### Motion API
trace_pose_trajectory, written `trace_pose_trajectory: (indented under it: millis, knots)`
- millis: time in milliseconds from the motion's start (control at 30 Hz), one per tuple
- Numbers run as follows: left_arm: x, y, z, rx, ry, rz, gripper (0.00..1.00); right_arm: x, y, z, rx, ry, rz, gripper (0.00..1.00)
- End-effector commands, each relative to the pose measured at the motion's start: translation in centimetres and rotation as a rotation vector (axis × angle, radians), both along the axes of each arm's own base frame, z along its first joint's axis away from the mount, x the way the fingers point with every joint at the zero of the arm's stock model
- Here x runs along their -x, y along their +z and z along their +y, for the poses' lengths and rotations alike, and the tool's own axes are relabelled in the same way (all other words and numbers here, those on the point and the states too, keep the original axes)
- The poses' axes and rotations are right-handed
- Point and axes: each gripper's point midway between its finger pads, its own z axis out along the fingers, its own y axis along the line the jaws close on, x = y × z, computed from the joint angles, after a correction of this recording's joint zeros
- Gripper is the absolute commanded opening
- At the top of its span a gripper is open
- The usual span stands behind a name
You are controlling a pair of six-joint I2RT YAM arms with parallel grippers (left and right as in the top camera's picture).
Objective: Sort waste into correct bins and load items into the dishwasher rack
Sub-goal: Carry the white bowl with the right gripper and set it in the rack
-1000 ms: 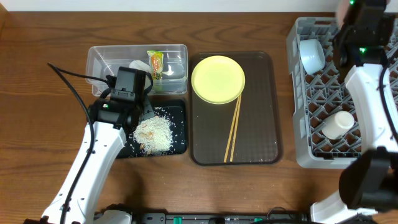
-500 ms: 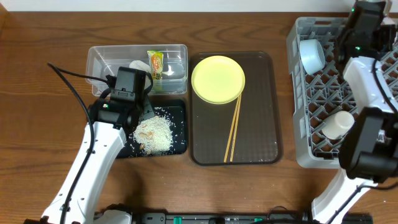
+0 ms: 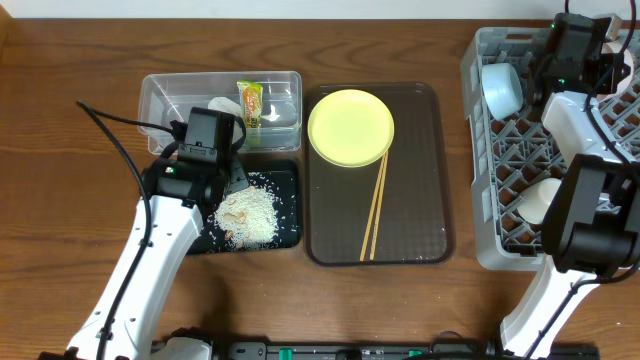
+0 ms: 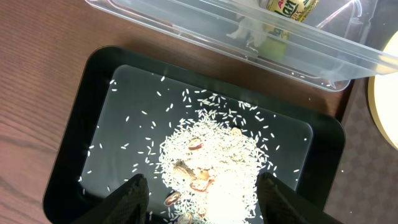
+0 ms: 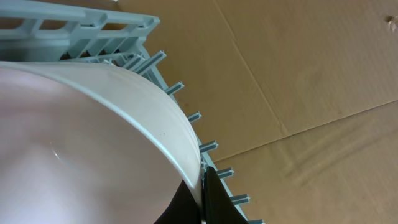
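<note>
Left gripper (image 4: 205, 202) hangs over the rice tray with jaws apart; right gripper (image 5: 202, 190) is clamped on a white bowl (image 5: 93, 137) at the rack.

Left: nothing between the fingers (image 4: 134, 199). Below them is a heap of white rice (image 4: 217, 165) with brown bits mixed in and loose grains scattered round it, all inside the shallow black tray (image 4: 68, 149). Clear tub (image 3: 160, 95) just behind the tray holds the green-and-orange snack wrapper (image 3: 250, 100). Right: dark fingertips pinch the bowl's thin rim, and the bowl sits against the far edge of the grey dishwasher rack (image 3: 478, 150). Rack also holds a light blue bowl (image 3: 500, 88) on edge near the back and a small white cup (image 3: 540, 200) on its side further forward. Yellow plate (image 3: 350, 127) and wooden chopsticks (image 3: 375, 210) lie on the brown serving tray (image 3: 420, 200), between the bins and the rack.
</note>
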Motion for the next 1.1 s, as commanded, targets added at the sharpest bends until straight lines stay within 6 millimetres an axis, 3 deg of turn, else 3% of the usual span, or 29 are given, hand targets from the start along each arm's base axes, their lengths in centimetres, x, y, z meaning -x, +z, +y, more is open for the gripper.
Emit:
trace_pose_trajectory:
  millis: [0, 467, 600, 833, 867, 1000, 1067]
  knots:
    - [0.0, -0.2, 0.4, -0.014, 0.019, 0.004, 0.59, -0.9, -0.9, 1.3, -0.024, 0.022, -0.03, 0.01]
    - [0.0, -0.2, 0.4, -0.012, 0.018, 0.005, 0.59, -1.5, -1.7, 3.6, -0.065, 0.049, -0.071, 0.02]
    - [0.0, -0.2, 0.4, -0.012, 0.018, 0.005, 0.59, -1.0, -2.8, 4.5, -0.087, 0.05, -0.026, 0.09]
    - [0.1, -0.3, 0.4, -0.013, 0.018, 0.009, 0.59, -0.5, -3.4, 4.8, -0.106, 0.039, -0.015, 0.04]
    - [0.1, -0.3, 0.4, -0.013, 0.018, 0.009, 0.59, -0.5, -3.4, 4.8, -0.106, 0.039, -0.014, 0.07]
    - [0.1, -0.3, 0.4, -0.013, 0.018, 0.009, 0.59, -0.3, -3.6, 5.1, -0.109, 0.043, 0.011, 0.44]
    - [0.1, -0.3, 0.4, -0.013, 0.018, 0.009, 0.59, -0.1, -3.5, 5.5, -0.115, 0.052, 0.031, 0.48]
